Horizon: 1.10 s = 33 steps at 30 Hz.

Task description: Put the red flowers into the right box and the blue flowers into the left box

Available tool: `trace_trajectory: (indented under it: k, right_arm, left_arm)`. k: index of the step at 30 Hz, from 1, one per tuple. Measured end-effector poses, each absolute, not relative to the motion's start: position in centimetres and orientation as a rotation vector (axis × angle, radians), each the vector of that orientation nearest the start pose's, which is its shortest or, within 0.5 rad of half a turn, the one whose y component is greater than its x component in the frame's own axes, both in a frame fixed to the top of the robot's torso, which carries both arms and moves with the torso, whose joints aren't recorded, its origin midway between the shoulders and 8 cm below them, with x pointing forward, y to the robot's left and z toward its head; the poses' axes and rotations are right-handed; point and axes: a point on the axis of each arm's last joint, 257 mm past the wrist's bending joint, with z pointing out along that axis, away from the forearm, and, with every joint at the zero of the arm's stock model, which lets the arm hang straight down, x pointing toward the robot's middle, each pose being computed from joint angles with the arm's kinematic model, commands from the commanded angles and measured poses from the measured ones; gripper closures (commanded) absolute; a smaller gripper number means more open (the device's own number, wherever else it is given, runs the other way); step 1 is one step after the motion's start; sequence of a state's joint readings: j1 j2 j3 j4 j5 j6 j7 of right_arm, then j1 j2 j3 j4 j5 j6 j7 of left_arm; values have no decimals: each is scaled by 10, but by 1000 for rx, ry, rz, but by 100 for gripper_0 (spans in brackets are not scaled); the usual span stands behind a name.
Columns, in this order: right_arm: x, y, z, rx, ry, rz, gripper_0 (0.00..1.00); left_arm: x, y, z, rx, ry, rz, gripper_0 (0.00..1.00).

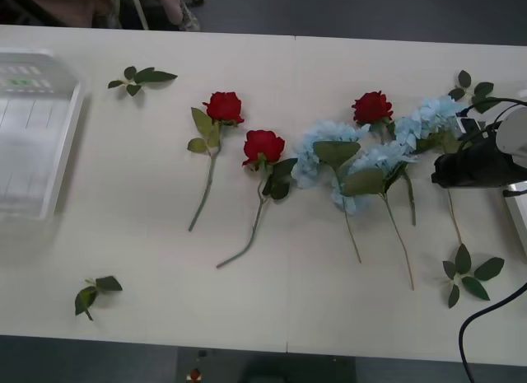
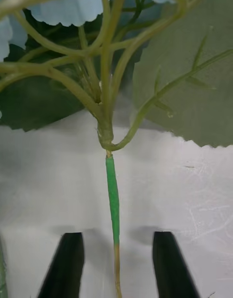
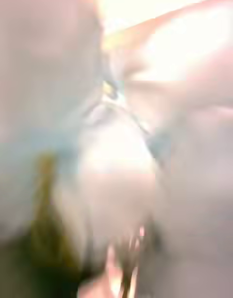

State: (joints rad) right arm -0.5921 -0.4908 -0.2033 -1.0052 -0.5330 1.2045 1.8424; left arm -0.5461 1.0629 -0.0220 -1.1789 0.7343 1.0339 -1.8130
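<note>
Three red flowers lie on the white table: one (image 1: 224, 107) left of centre, one (image 1: 263, 144) beside it, one (image 1: 372, 107) by the blue flowers. The blue flowers (image 1: 329, 148) lie in a cluster right of centre, the rightmost bloom (image 1: 432, 115) near my right gripper (image 1: 440, 170). In the right wrist view the right gripper (image 2: 116, 235) is open low over the table, its black fingers (image 2: 68, 264) on either side of a thin green stem (image 2: 112, 191) without touching it. The left box (image 1: 62, 152) stands at the far left. A strip of the right box (image 1: 520, 218) shows at the right edge.
Loose green leaf sprigs lie at the back left (image 1: 140, 77), front left (image 1: 95, 292), front right (image 1: 469, 276) and back right (image 1: 473, 86). A black cable (image 1: 482, 325) hangs at the front right corner. The left wrist view is an unreadable blur.
</note>
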Motion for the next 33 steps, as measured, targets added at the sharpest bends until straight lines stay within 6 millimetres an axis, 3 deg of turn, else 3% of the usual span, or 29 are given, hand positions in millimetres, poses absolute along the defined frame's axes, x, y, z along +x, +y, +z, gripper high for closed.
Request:
trace_trajectory:
  k: [1,5,10,14,19,22,25,28,33]
  right_arm:
    - [554,-382,-321,-38,2621,89,100]
    - [554,-382,-321,-37,2618,89,100]
    - [558,-380,-318,-33,2599,101,100]
    - [563,-366,-306,-42,2573,169,100]
    - [567,-344,-259,-100,2497,317,100]
    - [559,-327,-219,-250,2419,441,100]
    - [551,-313,-176,-399,2292,535,100]
    - [539,-284,-140,-481,2174,699,100]
    - [520,-229,-99,-647,1973,914,100]
  left_arm:
    - [556,589,-122,147,2329,507,10]
    - [559,577,-125,142,2331,443,0]
    - [561,559,-127,140,2332,350,0]
    - [554,530,-117,208,2370,305,0]
    - [553,488,-71,309,2302,276,0]
    - [555,449,-62,311,2273,210,0]
    - [563,411,-69,234,2250,141,0]
    - [575,378,-84,247,2216,172,0]
    - [592,311,-127,308,2163,207,0]
